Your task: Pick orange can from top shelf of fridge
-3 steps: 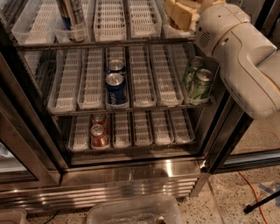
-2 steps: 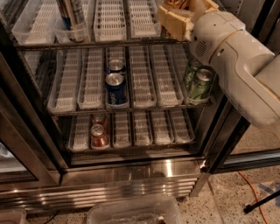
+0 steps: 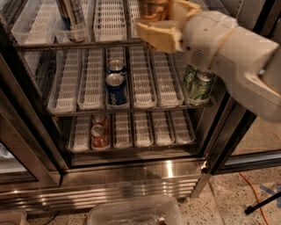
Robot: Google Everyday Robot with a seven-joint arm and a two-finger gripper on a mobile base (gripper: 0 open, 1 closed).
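Note:
The fridge (image 3: 131,176) stands open in front of me with its wire racks showing. The top shelf (image 3: 109,24) carries clear lane trays with white slotted bottoms. The orange can (image 3: 152,9) is held in my gripper at the top edge of the view, only its lower body showing. My gripper (image 3: 169,22), tan-coloured on a white arm, reaches in from the right at top-shelf height and holds the can, partly covering it.
A tall silver-blue can (image 3: 72,15) stands at the left of the top shelf. Two blue cans (image 3: 116,88) and green cans (image 3: 199,85) are on the middle rack, red cans (image 3: 99,135) on the lower one. A clear plastic bin (image 3: 131,213) sits on the floor.
The arm has moved left into the fridge, bringing the gripper from the right of the top shelf with the orange can in it.

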